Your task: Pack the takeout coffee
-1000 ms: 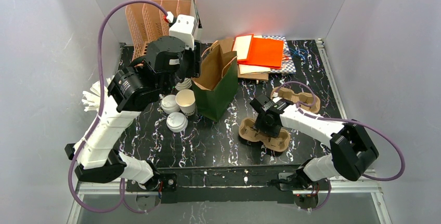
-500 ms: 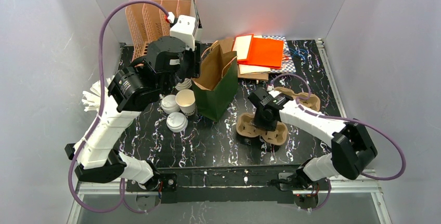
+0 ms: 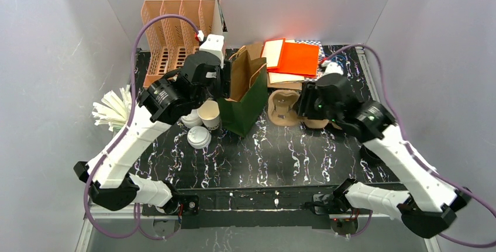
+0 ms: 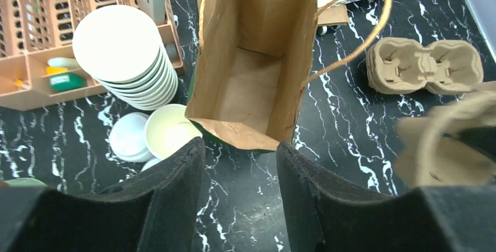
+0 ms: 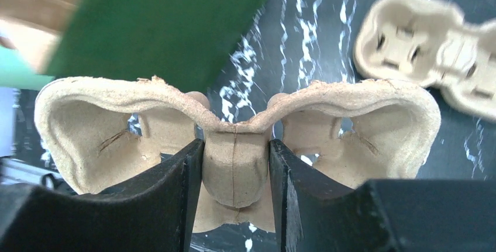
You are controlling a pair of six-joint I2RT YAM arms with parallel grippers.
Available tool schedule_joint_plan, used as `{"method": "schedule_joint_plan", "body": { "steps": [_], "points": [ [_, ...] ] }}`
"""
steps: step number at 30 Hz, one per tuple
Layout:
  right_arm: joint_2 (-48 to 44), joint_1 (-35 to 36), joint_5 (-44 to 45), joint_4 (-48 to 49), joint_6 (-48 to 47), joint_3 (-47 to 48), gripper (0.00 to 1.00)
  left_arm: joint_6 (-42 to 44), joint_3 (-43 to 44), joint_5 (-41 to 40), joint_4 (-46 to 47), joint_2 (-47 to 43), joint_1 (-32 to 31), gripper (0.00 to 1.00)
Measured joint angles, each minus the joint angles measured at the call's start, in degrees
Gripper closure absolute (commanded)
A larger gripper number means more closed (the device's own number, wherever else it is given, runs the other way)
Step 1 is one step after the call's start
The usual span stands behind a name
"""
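The takeout coffee cup (image 3: pixel 209 113) (image 4: pixel 169 138) stands open and lidless on the black table, just left of the green paper bag (image 3: pixel 245 97) (image 4: pixel 257 71), which stands open and empty. My left gripper (image 3: pixel 220 90) (image 4: pixel 240 147) hovers open above the table by the bag's near left edge, with nothing between its fingers. My right gripper (image 3: pixel 301 106) (image 5: pixel 236 147) is shut on the centre ridge of a tan pulp cup carrier (image 3: pixel 282 107) (image 5: pixel 93 123), held up in the air right of the bag.
A stack of nested white cups (image 4: pixel 120 47) and loose white lids (image 3: pixel 199 138) (image 4: pixel 130 137) lie around the cup. More pulp carriers (image 4: pixel 424 65) (image 5: pixel 433 59) rest on the table at the right. A wooden rack (image 3: pixel 175 24), orange flat bags (image 3: pixel 295 58) and white straws (image 3: pixel 111 109) line the back and left.
My right arm has lifted the carrier off the front of the table and swung it up and back beside the bag. The left arm shifted slightly and its jaws widened a little.
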Motion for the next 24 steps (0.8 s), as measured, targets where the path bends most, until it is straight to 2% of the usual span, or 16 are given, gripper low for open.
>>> {"method": "schedule_joint_plan", "body": {
  "steps": [6, 11, 15, 18, 24],
  "points": [
    [-3.87, 0.0, -0.35, 1.84, -7.58, 9.7, 0.52, -2.86, -3.78, 4.92, 2.99, 0.2, 5.66, 0.42],
    [2.14, 0.0, -2.01, 2.75, -12.68, 22.82, 0.53, -3.15, -4.15, 10.32, 6.05, 2.08, 10.45, 0.35],
    [9.77, 0.0, -5.57, 4.55, -15.08, 33.79, 0.53, -3.1, -2.91, 15.52, 8.17, 6.12, 14.32, 0.34],
    [12.48, 0.0, -8.66, 6.64, -15.56, 36.7, 0.53, -2.51, -0.52, 17.79, 9.42, 11.19, 15.41, 0.34],
    [13.51, 0.0, -14.86, 10.43, -14.69, 36.76, 0.54, 0.31, 1.09, 18.49, 11.32, 18.95, 15.37, 0.36]
  ]
}}
